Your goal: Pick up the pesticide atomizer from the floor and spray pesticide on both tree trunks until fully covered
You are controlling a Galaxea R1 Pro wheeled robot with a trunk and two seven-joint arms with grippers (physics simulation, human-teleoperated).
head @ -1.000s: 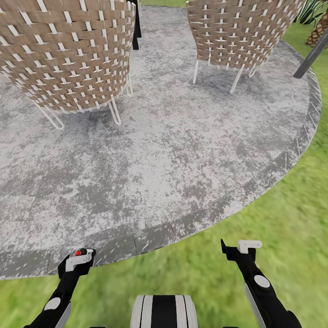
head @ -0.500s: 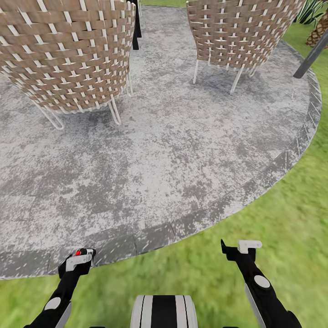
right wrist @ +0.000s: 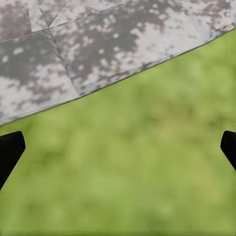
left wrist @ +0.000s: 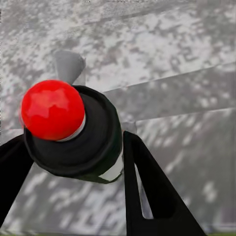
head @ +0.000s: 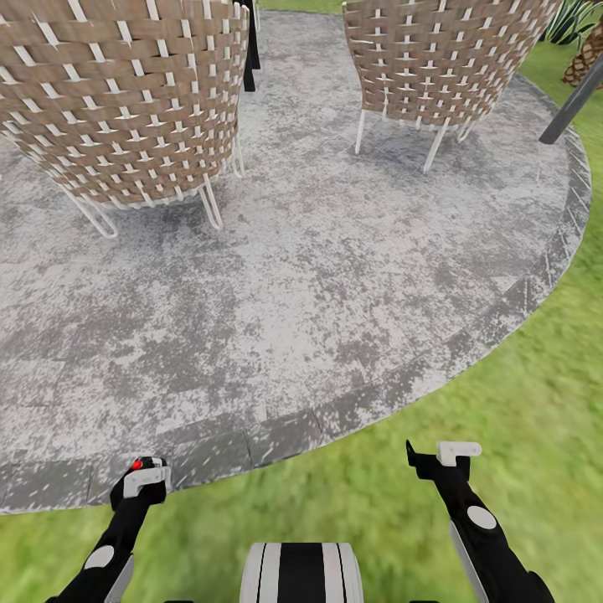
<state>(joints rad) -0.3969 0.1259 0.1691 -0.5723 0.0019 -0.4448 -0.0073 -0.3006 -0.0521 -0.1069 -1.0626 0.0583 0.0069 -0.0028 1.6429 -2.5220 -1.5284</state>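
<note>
The pesticide atomizer point(left wrist: 73, 132), a dark bottle with a red tip point(head: 136, 464) and a white band, sits between the black fingers point(left wrist: 147, 187) of my left gripper point(head: 141, 479), which is shut on it. That gripper hovers over the kerb edge of the grey speckled patio floor point(head: 318, 276). My right gripper point(head: 444, 456) stands open above the lawn with nothing between its widely spread fingertips point(right wrist: 10, 150). In the right wrist view, grass lies below the right gripper point(right wrist: 118, 147) and the patio kerb point(right wrist: 73, 54) beyond it. A palm tree trunk is in view at the far top right.
Two woven chairs point(head: 126, 100) point(head: 435, 59) on thin white legs stand on the patio ahead. A dark slanted pole point(head: 574, 99) and a palm trunk point(head: 586, 54) are at the far right. Green lawn point(head: 502, 368) wraps round the patio's near and right sides.
My left gripper, still holding the atomizer, has shifted slightly to the left and turned a little. The right arm and the camera have stayed put.
</note>
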